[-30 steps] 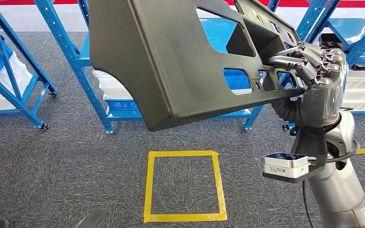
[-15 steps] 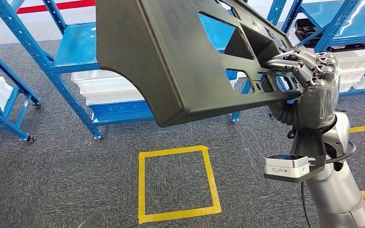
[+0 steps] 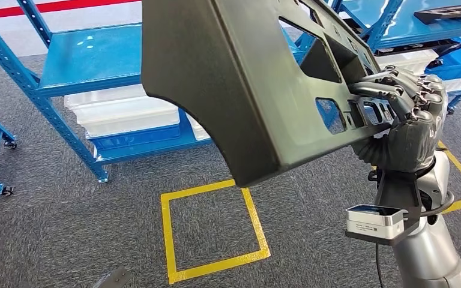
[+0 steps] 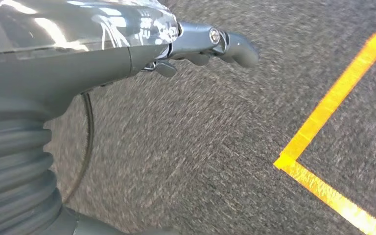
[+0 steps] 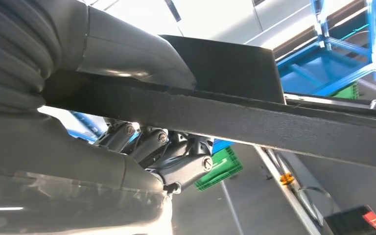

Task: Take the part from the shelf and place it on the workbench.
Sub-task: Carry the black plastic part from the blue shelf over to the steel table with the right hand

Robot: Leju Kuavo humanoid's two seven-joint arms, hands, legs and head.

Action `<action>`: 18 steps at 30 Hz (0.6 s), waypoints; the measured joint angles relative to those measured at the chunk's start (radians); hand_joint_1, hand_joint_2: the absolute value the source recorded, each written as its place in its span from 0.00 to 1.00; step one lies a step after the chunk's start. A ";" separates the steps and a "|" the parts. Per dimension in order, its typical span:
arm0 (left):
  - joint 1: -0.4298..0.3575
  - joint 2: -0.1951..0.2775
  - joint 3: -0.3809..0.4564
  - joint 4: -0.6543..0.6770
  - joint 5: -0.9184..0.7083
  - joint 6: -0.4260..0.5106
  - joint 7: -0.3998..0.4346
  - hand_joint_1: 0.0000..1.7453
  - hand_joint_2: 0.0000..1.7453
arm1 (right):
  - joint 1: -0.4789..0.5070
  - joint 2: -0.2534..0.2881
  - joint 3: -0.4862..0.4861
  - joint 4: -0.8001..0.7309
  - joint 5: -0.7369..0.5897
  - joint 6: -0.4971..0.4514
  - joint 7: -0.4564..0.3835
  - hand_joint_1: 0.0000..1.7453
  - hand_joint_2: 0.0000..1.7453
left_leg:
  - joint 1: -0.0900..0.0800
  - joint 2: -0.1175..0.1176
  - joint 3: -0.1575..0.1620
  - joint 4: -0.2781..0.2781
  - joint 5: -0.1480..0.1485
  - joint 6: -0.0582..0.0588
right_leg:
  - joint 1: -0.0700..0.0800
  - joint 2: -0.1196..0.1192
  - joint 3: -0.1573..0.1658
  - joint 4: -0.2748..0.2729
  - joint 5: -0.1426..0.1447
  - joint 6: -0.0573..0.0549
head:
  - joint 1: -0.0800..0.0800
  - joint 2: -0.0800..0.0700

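Note:
The part [image 3: 240,78] is a large dark grey plastic panel with several cut-out openings, held up in the air in front of me. My right hand [image 3: 405,114] grips its right end, fingers hooked through the openings along its edge. In the right wrist view the part's edge [image 5: 274,122] runs as a dark band across the picture, with the right hand's fingers [image 5: 166,156] curled under it. My left hand [image 4: 127,44] hangs over grey carpet and holds nothing, its fingers stretched out.
A blue shelf rack [image 3: 90,60] stands ahead on the left, with white bins [image 3: 120,111] underneath. Another blue rack at the back right carries a dark part [image 3: 450,12]. A yellow tape square [image 3: 213,228] marks the carpet ahead.
The whole picture has shifted and turned, so the camera has moved relative to the racks and the tape square. My right hand keeps its grip on the part.

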 joint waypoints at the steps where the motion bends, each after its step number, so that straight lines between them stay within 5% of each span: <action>1: 0.000 0.002 -0.003 0.000 -0.002 0.000 0.001 0.00 1.00 | 0.002 0.002 0.000 0.000 -0.001 0.000 -0.001 1.00 1.00 | -0.001 0.014 -0.001 0.000 0.000 0.000 | 0.000 -0.002 0.003 0.005 0.006 -0.001 | 0.002 0.000; 5: -0.005 0.007 -0.004 0.000 0.028 -0.001 0.003 0.00 1.00 | 0.007 0.007 -0.008 -0.004 -0.004 -0.008 -0.010 1.00 1.00 | -0.006 0.058 -0.001 0.001 -0.003 -0.006 | 0.013 -0.057 0.123 -0.211 0.094 -0.011 | 0.013 0.000; 7: -0.006 0.013 0.001 0.000 0.053 -0.001 -0.001 0.00 1.00 | 0.022 0.009 -0.014 -0.015 -0.011 -0.017 -0.017 1.00 1.00 | -0.012 0.077 -0.002 -0.001 -0.002 -0.013 | 0.022 -0.071 0.137 -0.253 0.092 -0.017 | 0.014 0.000; 9: -0.009 0.020 0.010 -0.001 0.074 0.000 -0.007 0.00 1.00 | 0.047 0.011 -0.024 -0.029 -0.020 -0.025 -0.027 1.00 1.00 | -0.012 0.087 0.001 -0.003 -0.005 -0.021 | 0.020 -0.053 0.134 -0.257 0.095 -0.026 | 0.008 0.000; 11: -0.013 0.025 0.024 -0.004 0.100 0.005 -0.014 0.00 1.00 | 0.066 0.013 -0.033 -0.044 -0.029 -0.032 -0.037 1.00 1.00 | -0.008 0.052 -0.011 0.031 -0.034 -0.027 | 0.013 -0.036 0.135 -0.260 0.099 -0.040 | -0.001 0.000; 13: -0.014 0.028 0.041 -0.006 0.119 0.010 -0.018 0.00 1.00 | 0.087 0.017 -0.040 -0.056 -0.034 -0.037 -0.045 1.00 1.00 | -0.007 0.002 -0.057 0.142 -0.095 -0.029 | 0.011 -0.018 0.135 -0.261 0.101 -0.050 | -0.011 0.000; 15: -0.011 0.031 0.053 -0.006 0.123 0.012 -0.019 0.00 1.00 | 0.116 0.021 -0.043 -0.063 -0.035 -0.040 -0.052 1.00 1.00 | -0.010 -0.016 -0.109 0.257 -0.133 -0.028 | 0.012 0.005 0.135 -0.261 0.101 -0.055 | -0.019 0.000; 16: -0.009 0.033 0.056 -0.006 0.121 0.012 -0.020 0.00 1.00 | 0.130 0.023 -0.045 -0.066 -0.035 -0.042 -0.056 1.00 1.00 | -0.010 -0.018 -0.116 0.270 -0.126 -0.028 | 0.013 0.018 0.135 -0.261 0.102 -0.055 | -0.021 0.000; 18: -0.008 0.035 0.060 -0.006 0.110 0.013 -0.020 0.00 1.00 | 0.148 0.024 -0.049 -0.072 -0.035 -0.049 -0.066 1.00 1.00 | -0.009 -0.029 -0.080 0.184 -0.065 -0.025 | 0.012 0.044 0.136 -0.259 0.102 -0.055 | -0.023 0.000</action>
